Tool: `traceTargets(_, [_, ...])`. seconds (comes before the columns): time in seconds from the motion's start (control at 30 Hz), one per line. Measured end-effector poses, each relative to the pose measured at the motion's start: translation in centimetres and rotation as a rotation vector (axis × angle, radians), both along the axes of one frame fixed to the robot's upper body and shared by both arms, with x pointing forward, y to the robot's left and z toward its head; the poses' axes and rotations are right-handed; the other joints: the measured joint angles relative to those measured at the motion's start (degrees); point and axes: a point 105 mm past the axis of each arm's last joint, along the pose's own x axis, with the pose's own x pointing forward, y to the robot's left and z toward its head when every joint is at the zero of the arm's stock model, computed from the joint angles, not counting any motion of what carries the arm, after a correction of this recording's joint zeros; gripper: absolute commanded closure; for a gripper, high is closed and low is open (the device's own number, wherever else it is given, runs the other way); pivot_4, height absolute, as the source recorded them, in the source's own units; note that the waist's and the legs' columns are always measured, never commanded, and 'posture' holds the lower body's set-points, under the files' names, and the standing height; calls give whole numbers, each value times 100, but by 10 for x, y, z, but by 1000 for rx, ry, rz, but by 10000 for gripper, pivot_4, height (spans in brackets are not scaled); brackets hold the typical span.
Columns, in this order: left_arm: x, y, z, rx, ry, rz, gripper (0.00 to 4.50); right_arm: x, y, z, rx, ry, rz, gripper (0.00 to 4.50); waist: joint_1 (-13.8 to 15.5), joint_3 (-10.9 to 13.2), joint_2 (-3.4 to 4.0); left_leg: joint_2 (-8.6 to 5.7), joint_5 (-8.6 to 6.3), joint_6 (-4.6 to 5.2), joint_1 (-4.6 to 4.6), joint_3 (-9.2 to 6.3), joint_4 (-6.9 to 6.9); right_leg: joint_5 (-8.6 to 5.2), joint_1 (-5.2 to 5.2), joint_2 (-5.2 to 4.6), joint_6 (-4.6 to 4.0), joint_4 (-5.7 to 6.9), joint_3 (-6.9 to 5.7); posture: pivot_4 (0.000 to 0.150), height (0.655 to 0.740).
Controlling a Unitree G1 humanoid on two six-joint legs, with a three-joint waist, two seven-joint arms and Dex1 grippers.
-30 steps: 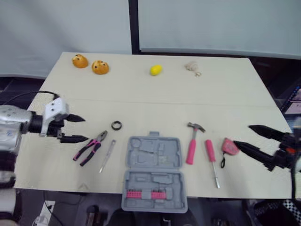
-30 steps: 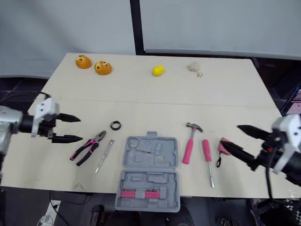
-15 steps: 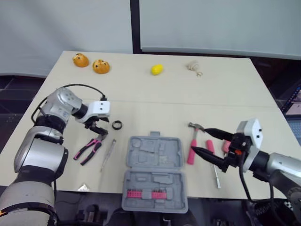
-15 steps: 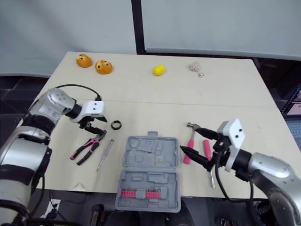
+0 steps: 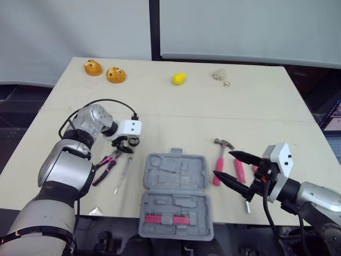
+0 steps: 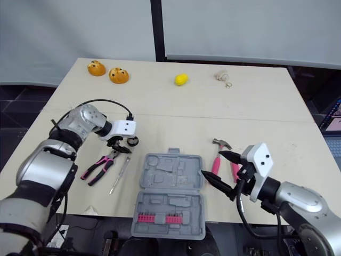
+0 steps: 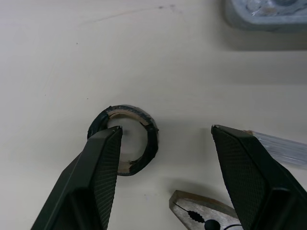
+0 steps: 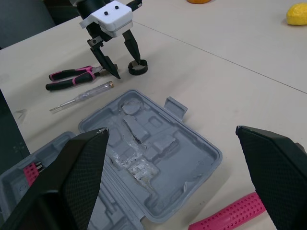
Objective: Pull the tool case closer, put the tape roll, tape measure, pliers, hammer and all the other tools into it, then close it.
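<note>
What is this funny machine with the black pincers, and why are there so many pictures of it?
It is a robot with two arms. Each arm ends in a pincer with two black fingers. Two pictures come from cameras in its head, looking down at the table. Two come from cameras on its wrists. On the table lie an open grey tool case, pliers, a hammer and a small tape roll. The left pincer is open over the tape roll. The right pincer is open near the hammer. Neither holds anything.
</note>
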Motion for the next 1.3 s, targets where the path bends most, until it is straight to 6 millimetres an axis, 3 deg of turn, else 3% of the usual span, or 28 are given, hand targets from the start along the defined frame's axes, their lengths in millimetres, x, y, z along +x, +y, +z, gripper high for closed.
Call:
traceTargets(0.37, [4, -8, -11, 16, -9, 39, 12838, -3, -3, -1, -4, 7, -19, 0, 36, -1, 1, -5, 2, 4, 2, -2, 0, 0, 3, 1, 0, 2, -13, 1500, 7375])
traceTargets(0.47, [4, -12, -13, 11, -5, 45, 21266, -3, -4, 1, -12, -6, -24, 0, 96, -3, 3, -8, 3, 6, 5, -2, 1, 1, 4, 1, 2, 5, -12, 1500, 7375])
traceTargets(0.63, [3, -15, -14, -12, 15, 58, 44540, -9, -4, 1, -37, 1, -16, 0, 135, -3, 2, -9, 3, 7, 0, -5, 3, 1, 4, 1, 2, 3, -15, 1500, 7375])
traceTargets(0.83, [-5, -8, 1, -80, 112, 65, 44540, -35, -7, -2, -93, 54, 23, 0, 141, -2, 0, -7, 3, 6, -6, -7, 2, 1, 4, 15, 2, -3, -25, 1500, 7375])
traceTargets(1.03, [-19, -27, 35, -159, 298, -3, 44540, -51, -8, -4, -81, 86, 41, 0, 131, -4, -2, -14, 0, 12, -1, -8, 7, 2, 13, 18, 4, -3, -18, 1500, 7375])
traceTargets(1.17, [-21, -41, 35, -238, 360, 66, 44540, -51, -8, -4, -82, 80, 37, 0, 117, -4, -1, -8, 1, 10, 1, -13, 7, 2, 13, 24, 4, 0, -5, 1500, 7375])
traceTargets(1.3, [-31, -57, 21, -272, 459, 102, 44540, -51, -7, -6, -89, 77, 42, 0, 116, -4, -1, -4, 2, 8, -1, -15, 8, 2, 12, 22, 4, -1, 36, 1500, 7375])
